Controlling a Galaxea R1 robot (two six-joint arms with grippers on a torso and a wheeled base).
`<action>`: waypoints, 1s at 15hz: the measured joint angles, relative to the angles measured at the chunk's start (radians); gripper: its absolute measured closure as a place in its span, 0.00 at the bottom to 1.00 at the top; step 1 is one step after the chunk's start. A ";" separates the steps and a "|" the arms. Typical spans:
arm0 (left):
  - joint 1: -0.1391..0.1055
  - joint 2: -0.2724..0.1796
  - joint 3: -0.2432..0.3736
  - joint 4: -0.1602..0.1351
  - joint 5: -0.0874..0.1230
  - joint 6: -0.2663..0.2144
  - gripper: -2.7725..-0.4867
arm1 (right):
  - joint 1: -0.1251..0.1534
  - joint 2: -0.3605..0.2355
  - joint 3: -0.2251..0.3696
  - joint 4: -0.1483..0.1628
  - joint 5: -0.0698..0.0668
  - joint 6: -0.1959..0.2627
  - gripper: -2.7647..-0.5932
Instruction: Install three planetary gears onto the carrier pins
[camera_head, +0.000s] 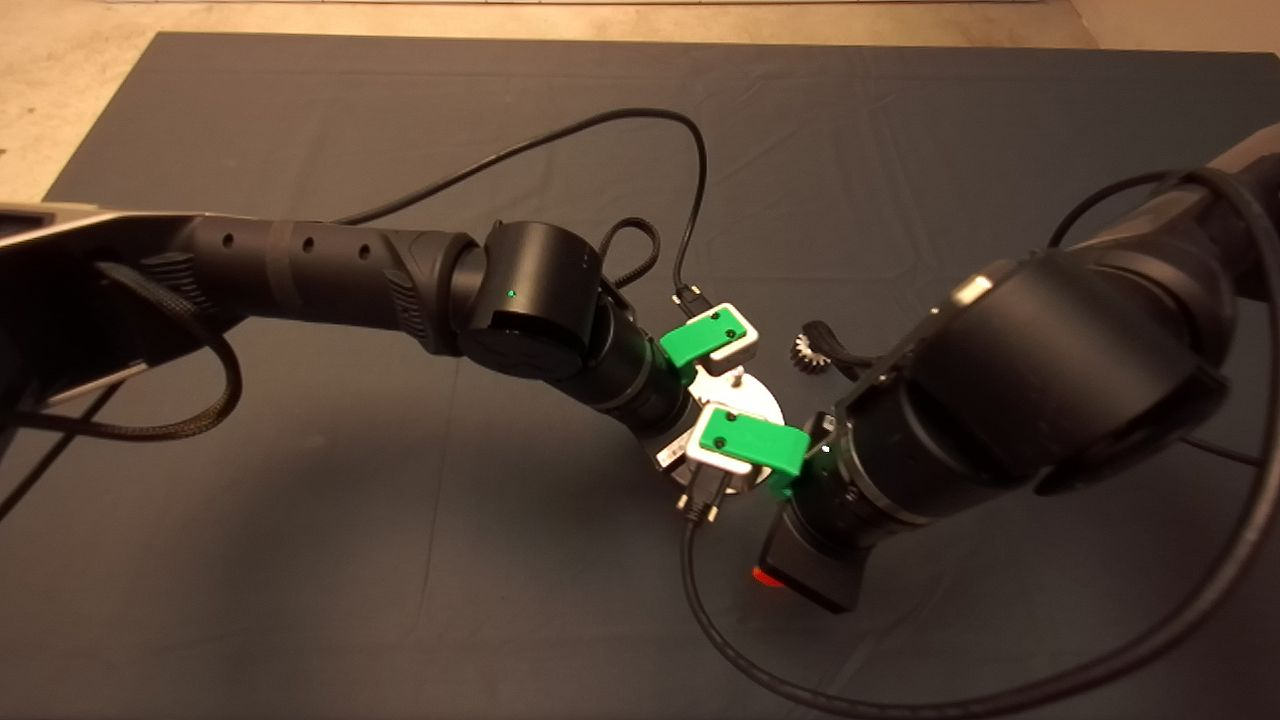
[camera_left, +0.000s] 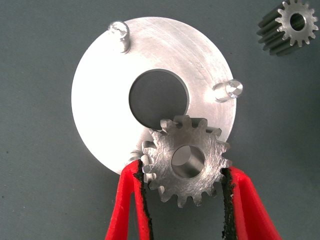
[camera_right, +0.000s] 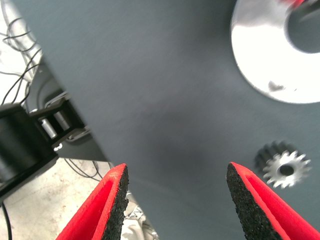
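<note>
Left gripper (camera_left: 186, 200) is clamping a planetary gear (camera_left: 186, 161) over the disc (camera_left: 100, 125), bore just off the hidden third pin; it should centre the hole before lowering, while right gripper (camera_right: 175, 205) is moving beside the disc, fingers apart

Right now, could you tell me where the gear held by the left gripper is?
In the left wrist view, the held gear sits between the left gripper's fingers, over the edge of the carrier disc at its third pin.

Left tool (camera_left: 184, 172) clamped, right tool (camera_right: 177, 192) agape.
</note>
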 joint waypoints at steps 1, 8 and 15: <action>0.000 0.000 -0.003 0.000 0.000 0.003 0.98 | 0.000 -0.013 0.027 0.018 0.000 0.000 0.61; 0.000 -0.003 -0.020 0.000 0.000 0.015 0.98 | 0.002 -0.150 0.161 0.074 0.000 0.004 0.61; 0.000 -0.010 -0.046 0.001 0.003 0.042 0.98 | 0.003 -0.203 0.183 0.083 0.000 0.004 0.61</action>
